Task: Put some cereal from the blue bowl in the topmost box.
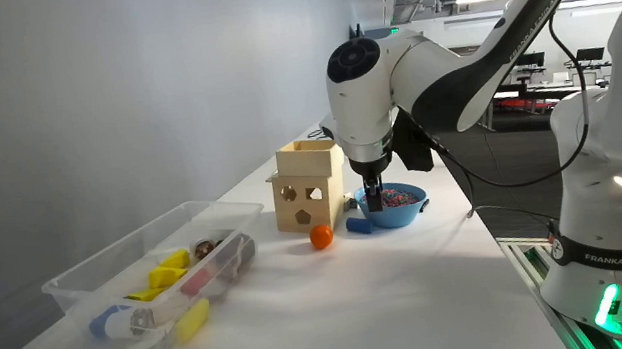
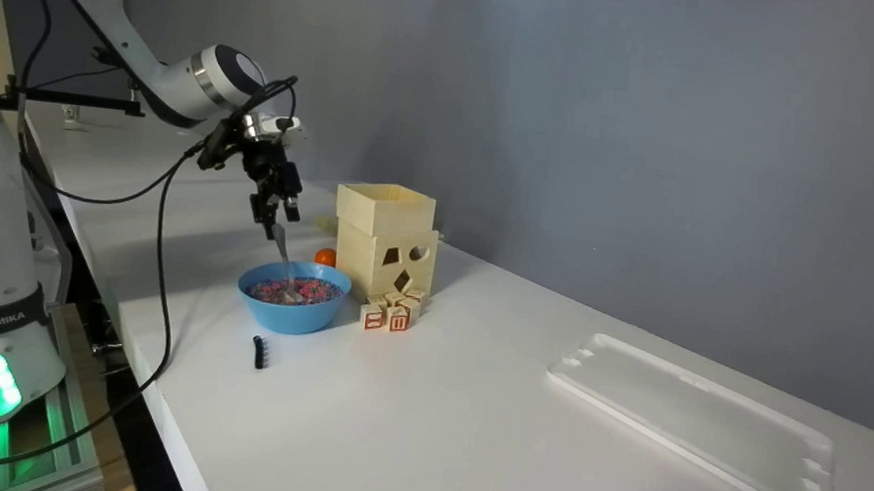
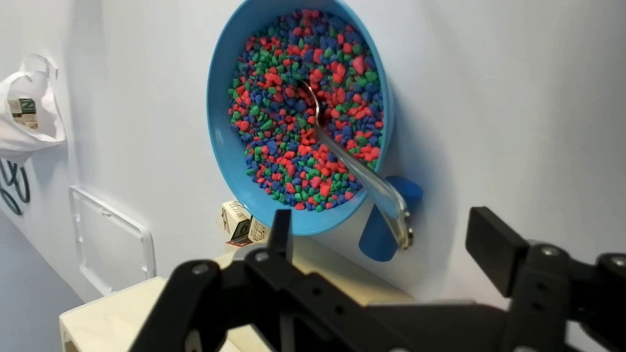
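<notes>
The blue bowl [image 1: 392, 216] [image 2: 292, 318] [image 3: 293, 222] stands on the table. The cereal [image 2: 314, 290] [image 3: 274, 142] in it is small red, green and blue bits. A silver spoon [image 2: 281, 241] [image 3: 359, 168] leans in the bowl, its tip in the cereal and its handle rising over the rim. The topmost box [image 1: 308, 159] [image 2: 386, 211] is plain tan, open at the top, and sits on a tan box with shaped holes. My gripper [image 1: 375, 201] [image 2: 279, 220] [image 3: 389, 237] is open above the bowl's rim. The spoon's handle end shows between the spread fingers, apparently touching neither.
The holed box [image 1: 300, 204] [image 2: 372, 263] stands beside the bowl. An orange ball [image 1: 321, 236], a blue cylinder [image 1: 359, 226] and letter blocks [image 2: 391, 313] lie close by. A clear tub [image 1: 146, 230] holds toys. A clear lid [image 2: 694, 426] and black piece [image 2: 260, 353] lie on the table.
</notes>
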